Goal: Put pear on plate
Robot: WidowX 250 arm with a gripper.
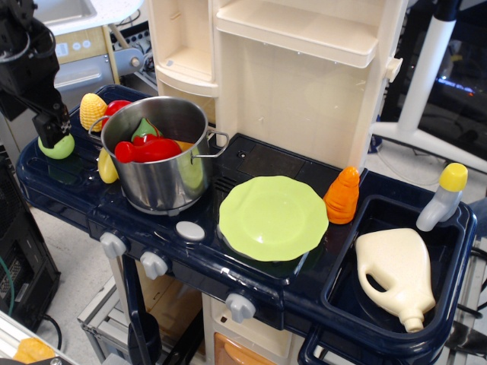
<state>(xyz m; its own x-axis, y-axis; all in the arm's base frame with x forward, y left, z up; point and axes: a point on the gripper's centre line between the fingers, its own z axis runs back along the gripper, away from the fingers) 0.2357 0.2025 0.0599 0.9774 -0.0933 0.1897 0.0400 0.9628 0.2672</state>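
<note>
Dark blue toy kitchen desk (251, 163) fills the scene. At nine o'clock the black arm reaches straight down, its open claw (52, 134) coming down above the pear (56, 148) at the left edge. Toward three o'clock, past the pot (161, 156), lies the plate (273, 217).

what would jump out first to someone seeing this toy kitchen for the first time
Probably the steel pot at left, stuffed with red and green toys, and the lime-green plate lying bare mid-counter. At far left the black gripper sits over the pear, while a cream jug lies in the sink at right.
</note>
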